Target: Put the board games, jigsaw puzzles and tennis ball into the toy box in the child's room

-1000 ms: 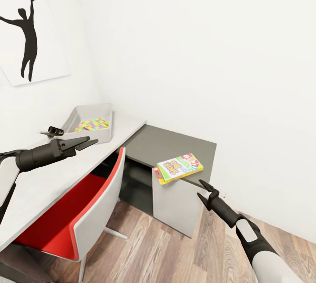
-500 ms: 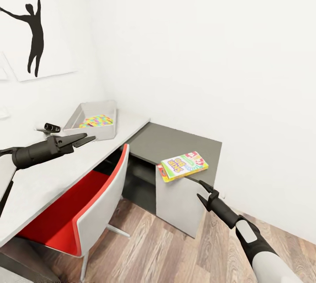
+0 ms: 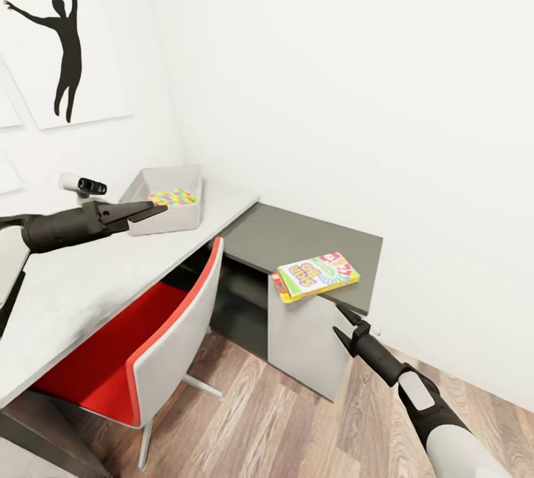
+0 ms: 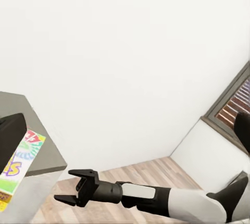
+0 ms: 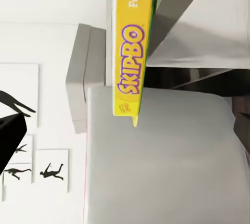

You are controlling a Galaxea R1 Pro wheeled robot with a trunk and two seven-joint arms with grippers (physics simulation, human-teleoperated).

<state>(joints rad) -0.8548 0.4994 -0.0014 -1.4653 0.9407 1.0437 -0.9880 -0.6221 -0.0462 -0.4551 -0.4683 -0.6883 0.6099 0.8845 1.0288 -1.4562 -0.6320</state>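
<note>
**A:** What is on the desk [image 3: 89,293]?

**B:** A long light grey top runs along the left wall; a lower dark grey wing [image 3: 297,241] meets it at the corner; the grey toy box [image 3: 167,200] stands on the light top against the wall, and a bright multicoloured jigsaw puzzle [image 3: 175,198] lies inside it.

**A:** And the board game?

**B:** The green-yellow-red SKIP-BO game [image 3: 317,276] lies flat on the dark wing, at its front edge, one corner hanging over a white cabinet front; in the right wrist view its yellow edge [image 5: 130,52] shows the printed name.

**A:** Where are the arms?

**B:** The left pincer [image 3: 148,211] hovers above the light top, pointing at the toy box and near its front wall; its fingers look nearly together and hold nothing; the right pincer [image 3: 345,324] hangs in the air just below and in front of the game, apart from it, its two fingers spread a little and empty; the left wrist view shows it [image 4: 70,187] with the same gap.

**A:** Anything else?

**B:** A red and white chair [image 3: 141,359] is tucked under the desk; a small black and white object [image 3: 83,184] sits near the wall beside the toy box; a black silhouette picture [image 3: 63,41] hangs on the left wall; the floor [image 3: 282,426] is wood plank.
</note>
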